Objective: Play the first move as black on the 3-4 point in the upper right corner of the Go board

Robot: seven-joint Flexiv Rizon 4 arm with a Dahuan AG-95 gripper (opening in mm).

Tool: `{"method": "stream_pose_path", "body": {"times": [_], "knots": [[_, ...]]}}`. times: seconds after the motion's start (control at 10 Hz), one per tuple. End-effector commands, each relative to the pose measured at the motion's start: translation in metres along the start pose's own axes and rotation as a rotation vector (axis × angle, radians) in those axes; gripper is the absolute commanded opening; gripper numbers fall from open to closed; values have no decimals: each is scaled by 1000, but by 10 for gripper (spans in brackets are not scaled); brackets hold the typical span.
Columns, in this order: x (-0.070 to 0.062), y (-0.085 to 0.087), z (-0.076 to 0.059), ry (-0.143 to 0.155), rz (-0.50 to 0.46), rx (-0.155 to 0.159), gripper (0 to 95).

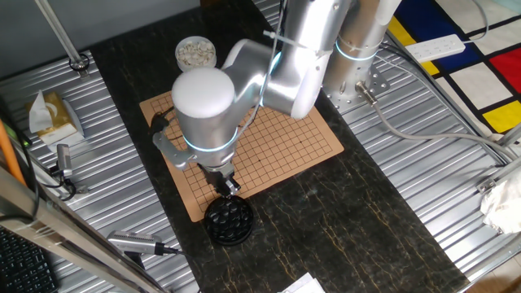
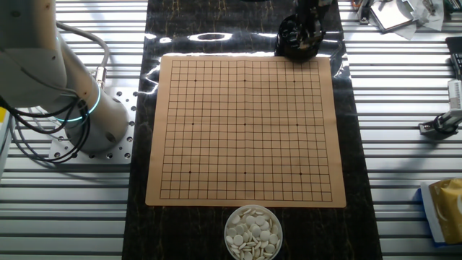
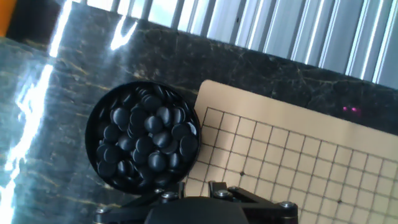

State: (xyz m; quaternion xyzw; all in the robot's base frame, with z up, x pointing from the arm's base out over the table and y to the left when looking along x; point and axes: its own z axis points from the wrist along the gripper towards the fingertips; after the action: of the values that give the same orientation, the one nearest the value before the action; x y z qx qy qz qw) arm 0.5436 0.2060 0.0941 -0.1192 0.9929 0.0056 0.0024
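The wooden Go board (image 2: 220,130) lies on the dark mat, and every crossing on it is bare, the 3-4 point included. Glossy black stones (image 3: 144,138) fill a round black bowl (image 1: 227,218) just off one board corner; in the other fixed view this bowl (image 2: 298,40) sits at the top right. My gripper (image 1: 225,187) hangs over the bowl's edge next to that corner. In the hand view the gripper (image 3: 198,188) shows two fingers a little apart, with bare board between them and no stone there.
A bowl of whitish stones (image 1: 195,53) stands off the opposite board edge, also seen as the white bowl (image 2: 253,231). The arm's base (image 2: 94,123) is bolted beside the board. Tools and a tissue pack (image 1: 53,114) lie on the ribbed metal table.
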Motion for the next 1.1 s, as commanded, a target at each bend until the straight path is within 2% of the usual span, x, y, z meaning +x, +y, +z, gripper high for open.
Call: {"method": "stream_pose_path", "body": {"times": [0.1,0.3,0.5,0.6,0.7,0.8,1.0,1.1], "knots": [[-2,3,4,-4,28,-32,190],[-1,7,7,-6,51,-36,190],[-1,7,7,0,47,-8,190],[-1,7,7,6,48,18,190],[-1,7,7,19,62,62,190],[-1,7,7,30,61,97,0],[-1,7,7,33,27,123,0],[-1,7,7,53,24,150,0]]}}
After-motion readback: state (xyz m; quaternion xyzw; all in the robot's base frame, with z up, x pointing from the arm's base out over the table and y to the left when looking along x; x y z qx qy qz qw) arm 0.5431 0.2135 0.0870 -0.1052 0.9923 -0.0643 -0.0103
